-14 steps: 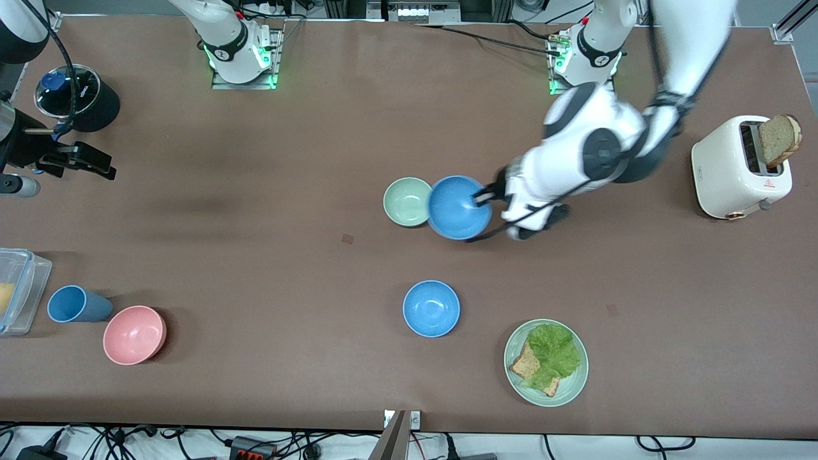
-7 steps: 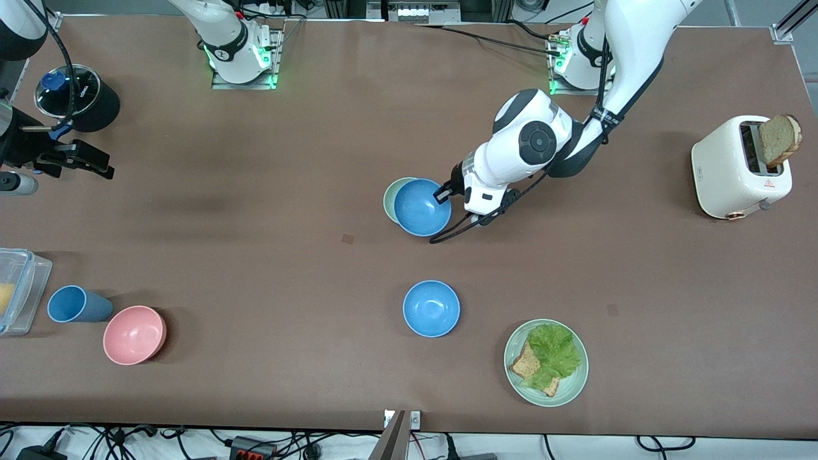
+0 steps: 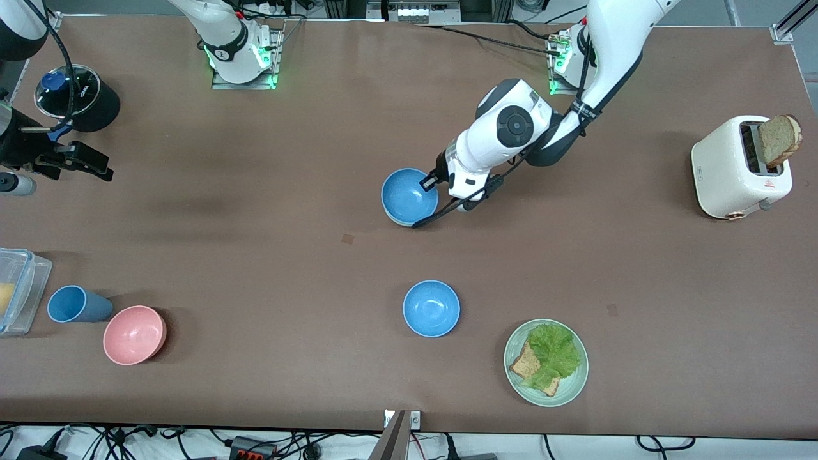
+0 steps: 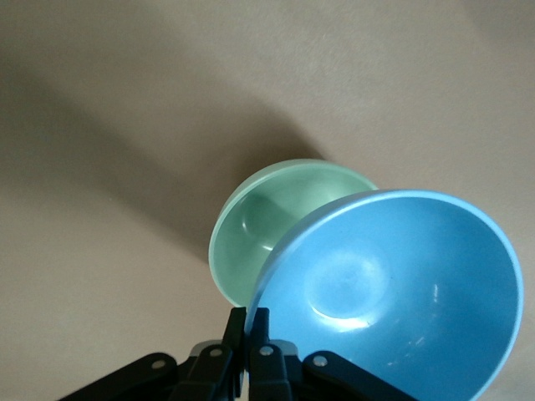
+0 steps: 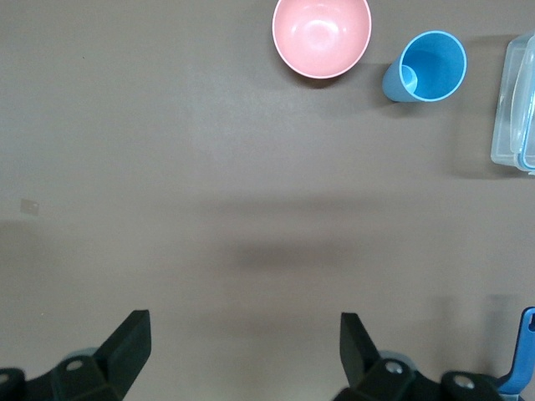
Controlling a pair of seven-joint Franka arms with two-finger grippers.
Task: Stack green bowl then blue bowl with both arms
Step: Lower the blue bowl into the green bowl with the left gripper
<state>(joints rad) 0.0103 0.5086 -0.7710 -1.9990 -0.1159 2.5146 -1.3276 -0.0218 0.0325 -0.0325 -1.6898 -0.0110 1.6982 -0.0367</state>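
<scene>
My left gripper [image 3: 429,181] is shut on the rim of a sky-blue bowl [image 3: 409,196] and holds it over the green bowl, which that bowl almost wholly hides in the front view. In the left wrist view the left gripper [image 4: 250,322] pinches the blue bowl's [image 4: 401,284] edge. The blue bowl is tilted and overlaps the green bowl [image 4: 259,225] below it. A second blue bowl [image 3: 431,308] sits on the table nearer the front camera. My right gripper [image 3: 86,163] is open and empty at the right arm's end of the table, over bare table [image 5: 242,334].
A pale-green plate [image 3: 575,383] with bread and lettuce sits near the front edge. A toaster [image 3: 735,169] with bread stands at the left arm's end. A pink bowl [image 3: 134,334], blue cup [image 3: 73,304], clear container [image 3: 16,287] and black pot [image 3: 77,96] are at the right arm's end.
My left gripper has carried the blue bowl from beside the green bowl to over it, toward the right arm's end. The right arm has barely moved.
</scene>
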